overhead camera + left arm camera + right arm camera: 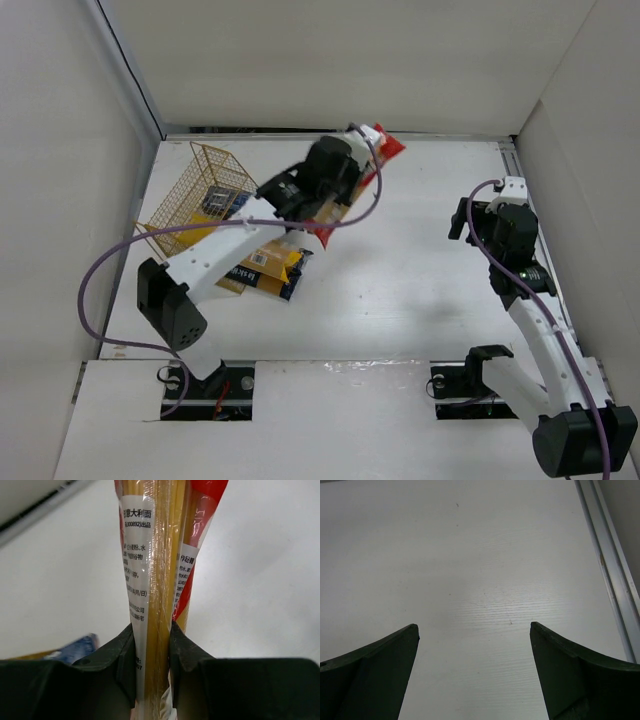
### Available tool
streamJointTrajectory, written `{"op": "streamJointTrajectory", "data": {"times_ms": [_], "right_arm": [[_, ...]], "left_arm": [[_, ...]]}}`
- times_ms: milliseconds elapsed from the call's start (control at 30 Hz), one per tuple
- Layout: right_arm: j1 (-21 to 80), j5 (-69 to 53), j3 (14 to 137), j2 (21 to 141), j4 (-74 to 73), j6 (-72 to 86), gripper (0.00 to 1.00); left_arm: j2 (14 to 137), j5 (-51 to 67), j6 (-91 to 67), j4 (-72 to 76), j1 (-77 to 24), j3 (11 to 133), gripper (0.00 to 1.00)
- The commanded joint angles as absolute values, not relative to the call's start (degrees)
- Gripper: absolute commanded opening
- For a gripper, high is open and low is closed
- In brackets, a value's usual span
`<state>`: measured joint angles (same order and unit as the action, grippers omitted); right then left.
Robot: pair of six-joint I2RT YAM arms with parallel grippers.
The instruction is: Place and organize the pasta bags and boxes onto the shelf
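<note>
Your left claw is clenched on the red-and-clear bag, just beside the shelf. Through the shelf's mesh you can see one dark pack inside. A yellow pack lies outside on the surface. Your right claw stands released, well apart.
</note>
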<state>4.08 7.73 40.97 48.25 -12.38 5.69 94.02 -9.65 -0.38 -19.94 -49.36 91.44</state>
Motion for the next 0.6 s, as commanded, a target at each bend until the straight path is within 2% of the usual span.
{"op": "streamJointTrajectory", "data": {"times_ms": [0, 167, 333, 467, 567], "right_arm": [[3.6, 8.53, 40.78, 47.37, -9.15, 4.05, 0.96], [3.6, 8.53, 41.3, 49.12, -9.14, 3.52, 0.96], [3.08, 7.91, 41.31, 51.41, -8.61, 2.99, 0.96], [3.08, 6.07, 41.31, 54.13, -8.61, 2.99, 0.96], [3.08, 4.75, 41.84, 55.36, -8.61, 1.94, 0.96]], "left_arm": [[89.82, -3.89, 12.9, -21.31, -38.02, 101.14, 0.0], [90.35, -3.32, 21.43, -32.33, -28.66, 112.75, 0.0], [85.62, -8.44, 26.63, -35.68, -23.3, 107.76, 0.0], [82.01, 1.82, 27.33, -35.68, -9.1, 104.07, 0.0], [80.95, 9.65, 28.82, -37.69, -2.13, 102.83, 0.0]]}}
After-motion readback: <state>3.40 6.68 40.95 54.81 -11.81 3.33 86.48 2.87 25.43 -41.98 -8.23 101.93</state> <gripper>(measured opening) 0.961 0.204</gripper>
